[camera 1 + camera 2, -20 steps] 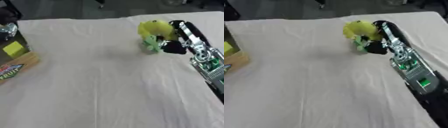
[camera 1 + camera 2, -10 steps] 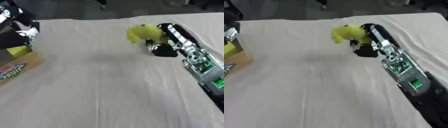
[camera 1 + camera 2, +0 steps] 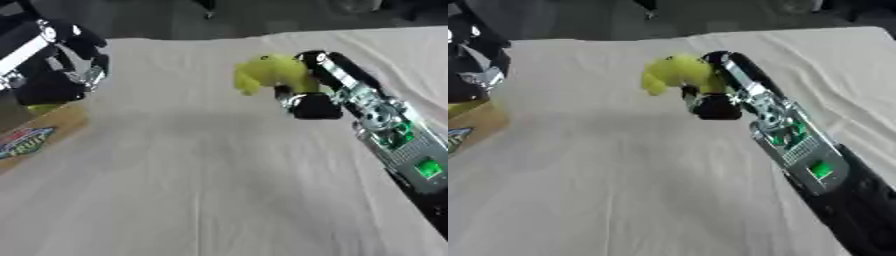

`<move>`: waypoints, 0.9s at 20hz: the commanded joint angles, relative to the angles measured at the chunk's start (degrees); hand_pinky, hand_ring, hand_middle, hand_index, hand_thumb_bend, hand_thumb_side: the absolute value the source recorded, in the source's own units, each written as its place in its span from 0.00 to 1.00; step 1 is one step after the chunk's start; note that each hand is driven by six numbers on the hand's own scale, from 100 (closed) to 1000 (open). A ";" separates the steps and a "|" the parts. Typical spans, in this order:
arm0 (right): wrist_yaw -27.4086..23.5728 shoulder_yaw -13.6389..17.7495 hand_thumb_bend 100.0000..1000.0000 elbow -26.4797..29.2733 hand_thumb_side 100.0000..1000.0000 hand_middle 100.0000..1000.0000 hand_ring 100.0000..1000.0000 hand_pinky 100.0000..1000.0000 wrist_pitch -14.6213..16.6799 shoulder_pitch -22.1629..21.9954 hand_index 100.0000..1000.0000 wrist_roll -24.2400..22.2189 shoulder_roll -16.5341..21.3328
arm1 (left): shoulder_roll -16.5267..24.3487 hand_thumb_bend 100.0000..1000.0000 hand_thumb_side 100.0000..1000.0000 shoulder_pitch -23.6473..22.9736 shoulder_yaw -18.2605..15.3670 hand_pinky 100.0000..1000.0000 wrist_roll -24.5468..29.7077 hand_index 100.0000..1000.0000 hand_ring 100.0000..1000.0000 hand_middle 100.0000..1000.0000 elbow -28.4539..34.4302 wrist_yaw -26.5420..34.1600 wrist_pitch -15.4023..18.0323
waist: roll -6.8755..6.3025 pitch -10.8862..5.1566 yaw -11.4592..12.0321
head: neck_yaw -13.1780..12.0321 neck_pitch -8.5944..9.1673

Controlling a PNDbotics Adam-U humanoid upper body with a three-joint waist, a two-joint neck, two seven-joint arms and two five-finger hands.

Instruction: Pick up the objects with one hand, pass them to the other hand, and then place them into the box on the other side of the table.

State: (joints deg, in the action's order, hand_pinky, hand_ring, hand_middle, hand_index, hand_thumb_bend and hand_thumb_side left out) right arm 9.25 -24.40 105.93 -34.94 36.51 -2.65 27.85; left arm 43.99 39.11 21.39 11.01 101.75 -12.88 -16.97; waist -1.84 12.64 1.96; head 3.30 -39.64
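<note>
My right hand (image 3: pixel 306 95) is shut on a yellow-green soft object (image 3: pixel 269 73) and holds it above the middle of the cloth-covered table, fingers wrapped round its right side. My left hand (image 3: pixel 63 64) comes in from the upper left, above the cardboard box (image 3: pixel 39 134) at the table's left edge. Its fingers stand open. The two hands are well apart, with bare cloth between them.
A pale cloth (image 3: pixel 210 190) covers the whole table. The box at the left shows a printed label on its flap. My right forearm (image 3: pixel 798 150) crosses the right side of the table. Dark floor lies beyond the far edge.
My right hand has carried the yellow-green object leftward toward the table's middle. My left arm has come into view at the upper left, over the box.
</note>
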 commanded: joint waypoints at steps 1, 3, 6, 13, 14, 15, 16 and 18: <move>-0.55 -0.27 0.00 1.56 0.00 0.34 0.44 0.69 -0.25 1.50 0.46 -0.93 -0.17 | 0.30 0.02 0.47 1.46 0.56 0.54 0.15 0.76 0.65 0.59 0.66 0.30 0.56 | -0.01 -1.37 -0.02 | -0.42 -0.08; -0.46 -0.80 0.00 1.67 0.00 0.34 0.44 0.69 -0.58 1.99 0.46 -1.77 -0.47 | -0.15 0.01 0.46 1.89 1.15 0.54 0.41 0.76 0.65 0.59 0.49 0.13 0.74 | 0.03 -1.41 -0.04 | -0.41 -0.23; 0.05 -1.51 0.00 1.71 0.00 0.35 0.44 0.70 -1.00 2.63 0.46 -3.06 -0.86 | -0.70 0.02 0.44 2.49 1.95 0.55 0.64 0.76 0.65 0.59 0.02 -0.52 0.97 | 0.06 -1.46 -0.04 | -0.44 -0.35; 1.42 -2.69 0.00 1.26 0.00 0.34 0.44 0.68 -2.56 3.86 0.46 -4.33 -2.30 | -2.01 0.12 0.37 3.74 4.18 0.57 0.65 0.77 0.67 0.61 -1.13 -4.89 2.60 | 0.11 -1.56 -0.13 | -0.73 -0.62; 1.50 -2.80 0.00 1.23 0.00 0.34 0.43 0.68 -2.93 4.01 0.46 -4.26 -2.51 | -2.20 0.12 0.37 3.80 4.40 0.57 0.62 0.77 0.67 0.61 -1.20 -5.77 3.04 | 0.13 -1.57 -0.15 | -0.76 -0.66; 1.55 -2.93 0.00 1.22 0.00 0.34 0.43 0.68 -3.27 4.16 0.46 -4.20 -2.69 | -2.36 0.13 0.36 3.85 4.57 0.58 0.60 0.77 0.67 0.61 -1.32 -6.43 3.41 | 0.15 -1.57 -0.16 | -0.76 -0.70; 1.58 -3.11 0.00 1.21 0.00 0.34 0.43 0.68 -3.58 4.30 0.46 -4.22 -2.83 | -2.50 0.13 0.36 3.90 4.71 0.58 0.60 0.77 0.67 0.61 -1.45 -6.91 3.73 | 0.15 -1.58 -0.16 | -0.74 -0.73; 1.68 -3.67 0.00 1.10 0.00 0.34 0.44 0.68 -4.10 4.56 0.46 -4.78 -3.04 | -2.68 0.08 0.35 4.00 4.80 0.57 0.51 0.77 0.66 0.60 -1.66 -7.39 4.18 | 0.17 -1.60 -0.12 | -0.64 -0.81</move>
State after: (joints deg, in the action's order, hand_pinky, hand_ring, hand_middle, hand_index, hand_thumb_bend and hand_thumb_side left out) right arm 10.50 -28.18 106.24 -38.65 39.92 -7.34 24.71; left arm 40.68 41.91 26.41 11.62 99.85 -19.64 -13.31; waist -1.71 12.40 1.83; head 2.67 -40.20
